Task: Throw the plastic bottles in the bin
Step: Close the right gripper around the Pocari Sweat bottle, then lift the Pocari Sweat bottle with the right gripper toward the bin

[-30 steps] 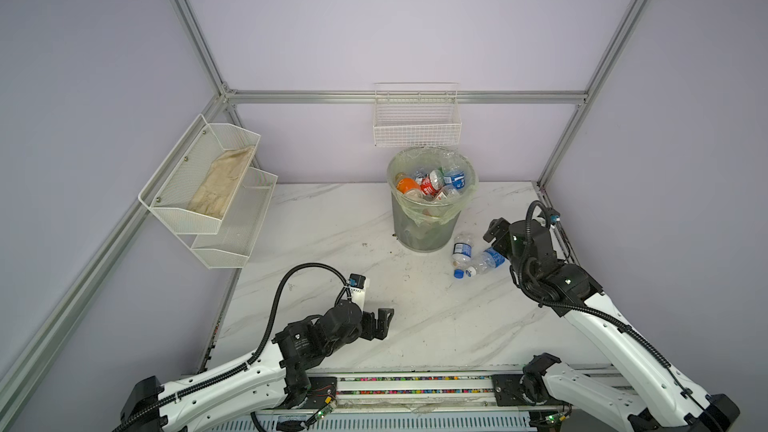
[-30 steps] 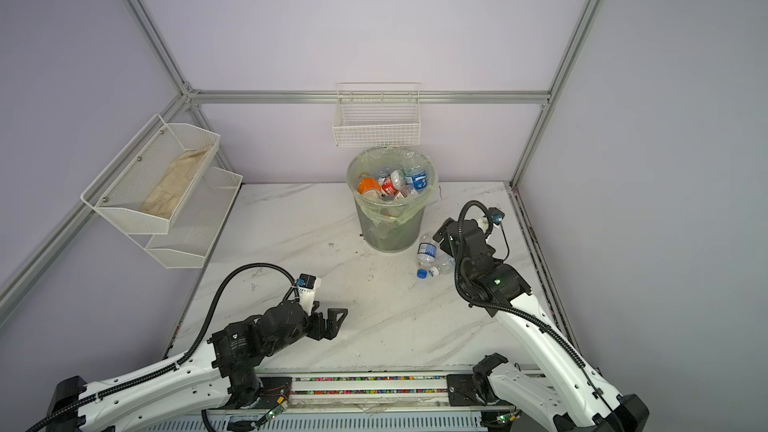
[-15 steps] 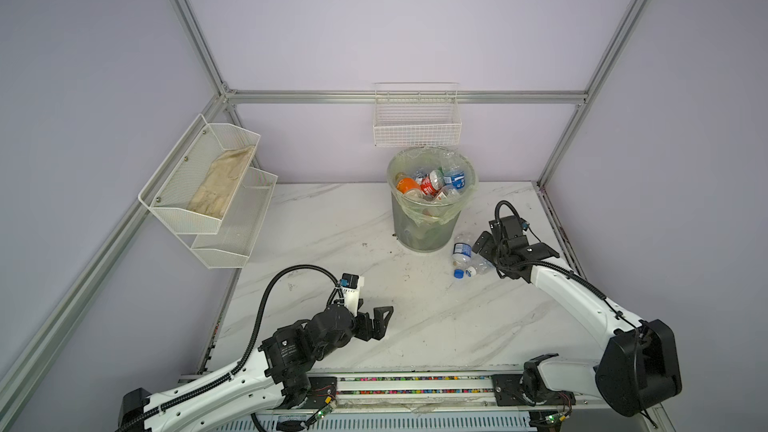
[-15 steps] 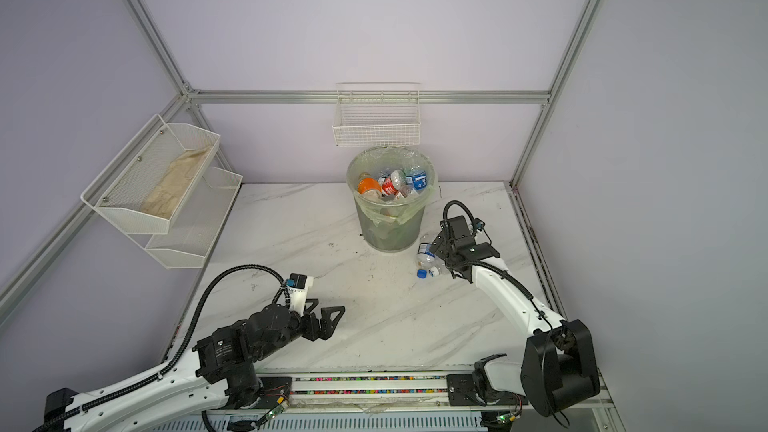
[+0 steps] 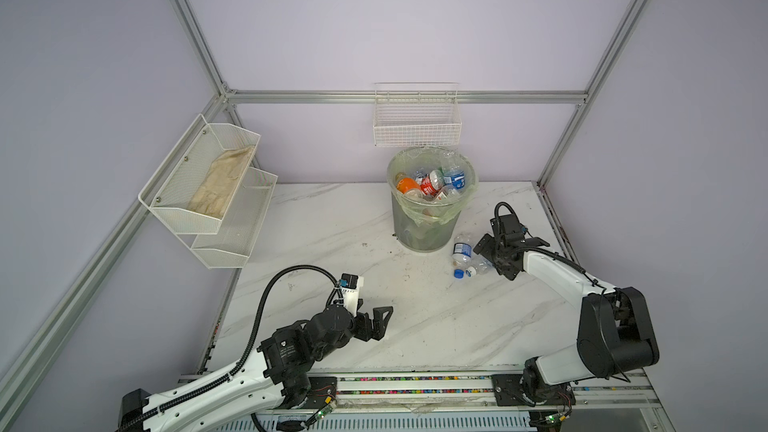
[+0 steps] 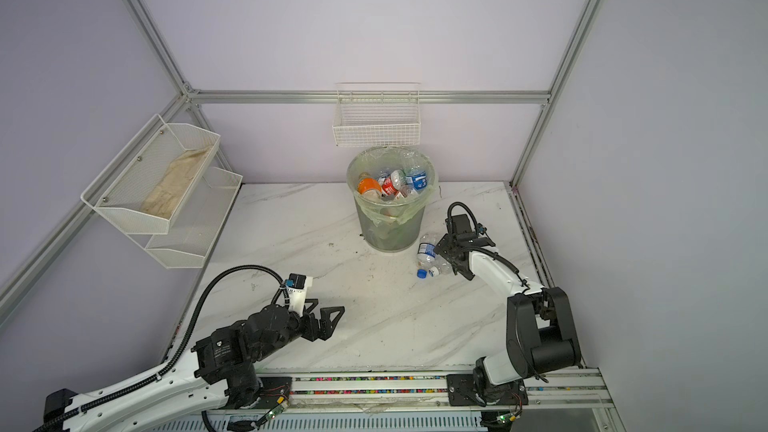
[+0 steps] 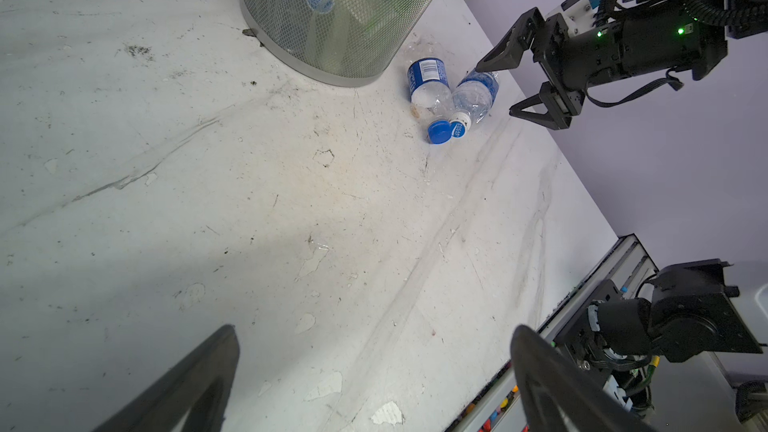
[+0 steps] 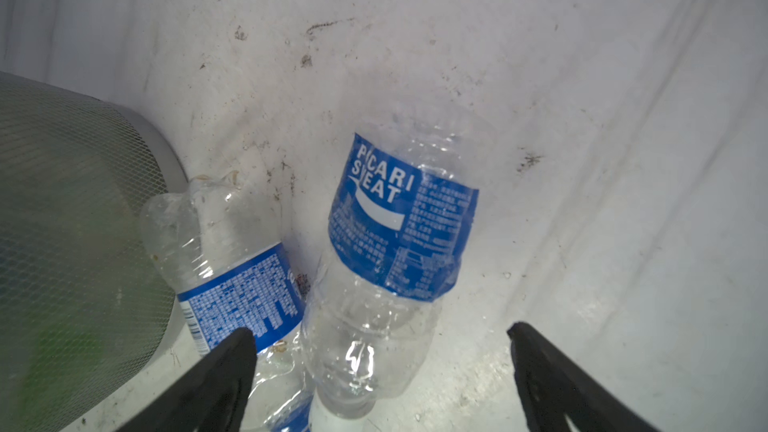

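Finding the task close to its end, we record that most of the plastic bottles (image 5: 432,182) lie heaped in the bin (image 5: 419,232), which stands toward the back of the bench (image 5: 332,234). Two lie on the bench on their sides, just beside the foot of the bin, with their caps side by side. One is a blue-capped bottle (image 5: 461,250), nearer the bin, and the other is a white-capped bottle (image 7: 476,93) with a blue Pocari Sweat label. The step in hand is the pick-up of the white-capped one. The right jaws stand wide open and empty, set low at that bottle. In the right wrist view its shoulder lies between the two fingers (image 8: 208,388), and no contact is evident. The left jaws are likewise open and empty, low over the near side of the bench, well apart from both bottles. In our judgement the next move calls for closing across the clear shoulder without catching the neighbour, which lies close by one finger. A lift above the rim must follow, since the bin stands much taller than the bottles. The thin, dented plastic may buckle or slip.
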Controlling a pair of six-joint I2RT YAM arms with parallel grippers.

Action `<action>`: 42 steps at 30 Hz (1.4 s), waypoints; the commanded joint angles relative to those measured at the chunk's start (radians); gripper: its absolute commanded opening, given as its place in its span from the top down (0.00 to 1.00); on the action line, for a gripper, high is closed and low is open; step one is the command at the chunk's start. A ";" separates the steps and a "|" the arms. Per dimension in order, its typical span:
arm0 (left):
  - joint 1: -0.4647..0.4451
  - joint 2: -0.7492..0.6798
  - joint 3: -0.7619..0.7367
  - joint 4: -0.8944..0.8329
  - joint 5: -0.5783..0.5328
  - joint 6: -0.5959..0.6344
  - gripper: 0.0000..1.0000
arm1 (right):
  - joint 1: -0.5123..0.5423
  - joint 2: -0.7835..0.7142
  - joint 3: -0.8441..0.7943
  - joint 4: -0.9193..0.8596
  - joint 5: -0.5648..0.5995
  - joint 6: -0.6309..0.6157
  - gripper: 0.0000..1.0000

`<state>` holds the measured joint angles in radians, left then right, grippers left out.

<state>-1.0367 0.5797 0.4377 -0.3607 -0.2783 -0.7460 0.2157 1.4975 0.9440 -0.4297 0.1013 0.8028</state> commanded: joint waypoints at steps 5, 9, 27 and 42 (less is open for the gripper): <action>-0.005 0.004 -0.002 0.016 -0.019 -0.011 0.00 | -0.032 0.069 -0.028 0.095 -0.061 0.006 0.03; -0.005 0.017 0.000 0.019 -0.021 -0.010 0.00 | -0.049 0.106 -0.044 0.115 -0.064 0.004 0.03; -0.005 0.075 0.010 0.056 -0.012 -0.005 0.00 | -0.065 -0.052 -0.227 0.209 -0.149 0.008 0.62; -0.013 0.072 0.020 0.060 -0.008 -0.014 0.00 | -0.064 -0.534 -0.268 0.263 -0.375 -0.087 1.00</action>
<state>-1.0428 0.6598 0.4377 -0.3428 -0.2840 -0.7490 0.1551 1.0264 0.6796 -0.1886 -0.2260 0.7254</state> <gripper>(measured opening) 0.998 0.537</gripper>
